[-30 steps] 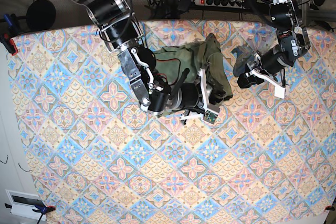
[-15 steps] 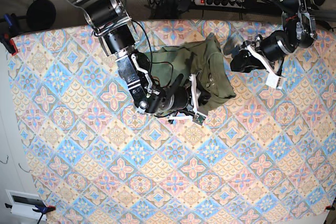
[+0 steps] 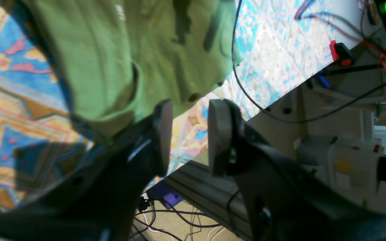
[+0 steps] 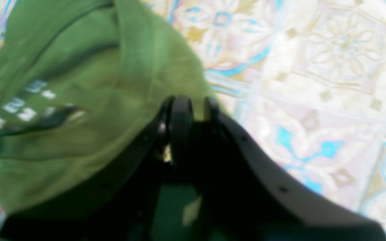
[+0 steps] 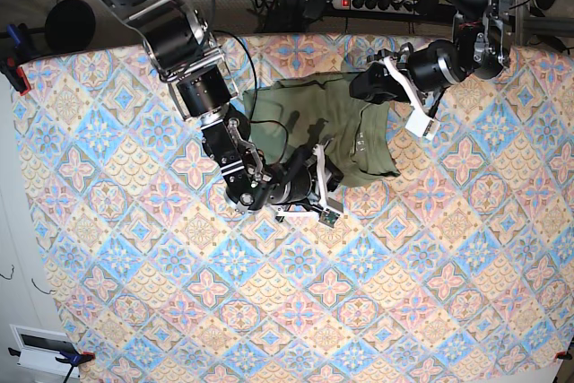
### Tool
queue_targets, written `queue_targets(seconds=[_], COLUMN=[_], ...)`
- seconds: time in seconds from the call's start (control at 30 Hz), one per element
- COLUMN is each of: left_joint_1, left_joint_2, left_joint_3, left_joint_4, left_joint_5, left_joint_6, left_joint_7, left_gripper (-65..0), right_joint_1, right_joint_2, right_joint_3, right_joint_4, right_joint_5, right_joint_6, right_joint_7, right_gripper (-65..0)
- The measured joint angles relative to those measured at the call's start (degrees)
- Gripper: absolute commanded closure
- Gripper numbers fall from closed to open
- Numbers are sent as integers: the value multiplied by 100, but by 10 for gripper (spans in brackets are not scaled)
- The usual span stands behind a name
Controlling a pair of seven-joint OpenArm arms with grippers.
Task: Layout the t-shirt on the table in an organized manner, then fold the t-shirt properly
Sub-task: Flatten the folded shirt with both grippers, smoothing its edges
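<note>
The olive-green t-shirt (image 5: 300,109) lies rumpled at the back middle of the patterned table (image 5: 359,311). My right gripper (image 5: 320,166) is held over the shirt's near edge. In the right wrist view its fingers (image 4: 179,113) are pressed together over a fold of the t-shirt (image 4: 79,67), whose white label print (image 4: 22,103) shows to the left. My left gripper (image 5: 359,87) hovers at the shirt's far right corner. In the left wrist view the left gripper (image 3: 186,134) stands open, with nothing between its pads (image 3: 161,134); the t-shirt (image 3: 129,50) lies just beside the left pad.
Behind the table's far edge run a power strip (image 5: 377,2) and tangled cables. A red clamp (image 5: 13,73) grips the table's left edge, and the same clamp (image 3: 338,53) shows in the left wrist view. A white box (image 5: 40,347) sits off the near left corner.
The left arm swung from right of the shirt up and leftward to its far right corner. The right gripper drew back leftward with the fabric, and the bunched shirt now lies flatter and wider.
</note>
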Motion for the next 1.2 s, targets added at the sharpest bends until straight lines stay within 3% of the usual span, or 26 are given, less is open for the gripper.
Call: queue_targets(seconds=[0.13,0.3,0.53,0.77,0.93,1.0,1.13,1.2], left_joint_1=[-192,-278,-328,-79,-31,-72,-339,-544], left_joint_2=[101,260,269,254,254,238,284,286], left_joint_3=[-2,-22,227,190,319,498,892,988], left_joint_4=[-68,-612,-1290,-122,-133,-225,-717,-1058], left_joint_5=[627,1346,1419,933,988,1095,1397,1576], left_joint_6=[11,-4,-9,-52,-20,11,-2,37], left_joint_7=[-13,-179,-302,-315,-258,-258,-284,-282], left_gripper=[-168,-168,-168,-168,-165,-133,0,0], right_joint_1=[15,-28,-46,33,17,66,219,195], right_joint_2=[28,155,125,310,280,284,291,334], right_joint_3=[107,601,809,785,769,761,761,741], right_joint_4=[-39,793,901,804,133,-11,-197,-262], right_joint_5=[-28,-48,-42,-28,-55,-46,-39,-39], right_joint_6=[0,-17,2,-15,0,0,-2,0], right_joint_7=[-13,-146,-319,-271,-308,-315,-249,-302], right_gripper=[-75,-75,-75,-75,-74,-74,-51,-27])
